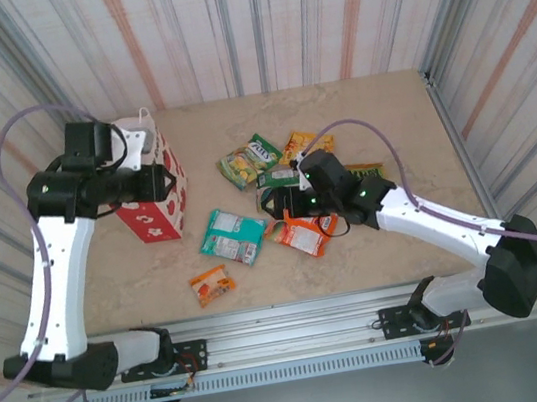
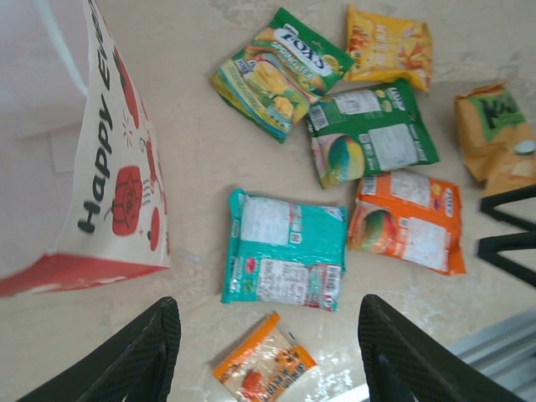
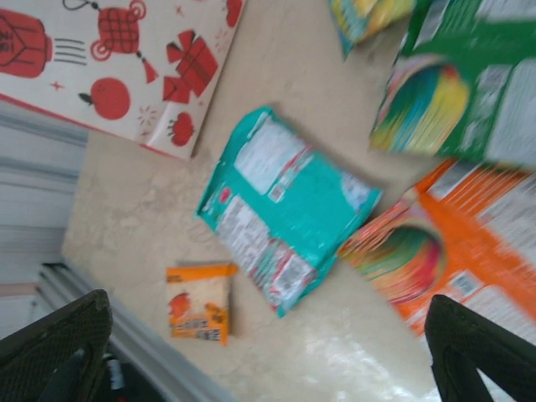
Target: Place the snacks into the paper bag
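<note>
The paper bag [image 1: 157, 216], red with a white rim, stands at the table's left; its printed side [image 2: 109, 167] [image 3: 126, 59] shows in both wrist views. My left gripper [image 1: 173, 182] [image 2: 268, 327] hovers open and empty beside the bag. Several snacks lie flat: a teal packet [image 1: 233, 235] [image 2: 285, 249] [image 3: 285, 205], a small orange one [image 1: 211, 284] [image 2: 264, 368] [image 3: 199, 303], an orange one [image 1: 304, 236] [image 2: 408, 219] [image 3: 469, 251], a dark green one [image 2: 368, 130] [image 3: 469, 92], a green-yellow one [image 1: 247, 161] [image 2: 276, 71] and a yellow one [image 1: 298, 144] [image 2: 389, 46]. My right gripper [image 1: 280, 207] [image 3: 268, 335] is open above them.
Another orange-tan packet [image 2: 494, 134] [image 1: 365, 171] lies at the right of the pile, by the right arm. A metal rail [image 1: 297, 323] runs along the table's near edge. Striped walls close in the back and both sides.
</note>
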Available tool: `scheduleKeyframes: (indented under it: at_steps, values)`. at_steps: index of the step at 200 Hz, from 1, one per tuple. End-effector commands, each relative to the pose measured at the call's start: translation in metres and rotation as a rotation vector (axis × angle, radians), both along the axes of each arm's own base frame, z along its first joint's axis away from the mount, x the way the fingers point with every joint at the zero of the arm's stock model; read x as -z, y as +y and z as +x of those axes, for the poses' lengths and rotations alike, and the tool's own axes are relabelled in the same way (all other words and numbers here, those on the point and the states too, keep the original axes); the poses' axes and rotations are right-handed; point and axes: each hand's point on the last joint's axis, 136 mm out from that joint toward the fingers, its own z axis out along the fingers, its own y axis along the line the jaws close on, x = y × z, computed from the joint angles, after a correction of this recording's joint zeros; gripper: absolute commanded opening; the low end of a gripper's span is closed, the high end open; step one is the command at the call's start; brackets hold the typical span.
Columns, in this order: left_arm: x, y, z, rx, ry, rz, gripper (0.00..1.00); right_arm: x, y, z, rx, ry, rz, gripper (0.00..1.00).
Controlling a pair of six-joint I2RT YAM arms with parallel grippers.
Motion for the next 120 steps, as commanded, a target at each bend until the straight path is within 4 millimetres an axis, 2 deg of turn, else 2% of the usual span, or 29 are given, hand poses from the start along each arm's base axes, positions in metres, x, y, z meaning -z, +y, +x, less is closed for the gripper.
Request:
scheduleKeyframes:
  at_steps: [1, 27, 70, 97, 120]
  values:
    - [0.009, -0.005, -0.017, -0.008, 0.060, -0.061, 0.60, 0.012, 0.021, -0.014, 0.059, 0.106, 0.104, 0.92]
    - [0.016, -0.006, -0.028, 0.000, 0.075, -0.075, 0.60, 0.043, 0.045, -0.022, 0.085, 0.184, 0.142, 0.77]
    - [0.016, -0.007, -0.038, 0.014, 0.067, -0.089, 0.59, 0.095, 0.079, -0.018, 0.143, 0.271, 0.098, 0.58]
    - [0.012, -0.011, -0.041, 0.031, 0.057, -0.112, 0.59, 0.127, 0.086, -0.011, 0.222, 0.316, 0.086, 0.49]
    - [0.011, -0.011, -0.042, 0.033, 0.057, -0.118, 0.58, 0.141, 0.086, -0.008, 0.260, 0.316, 0.047, 0.48]
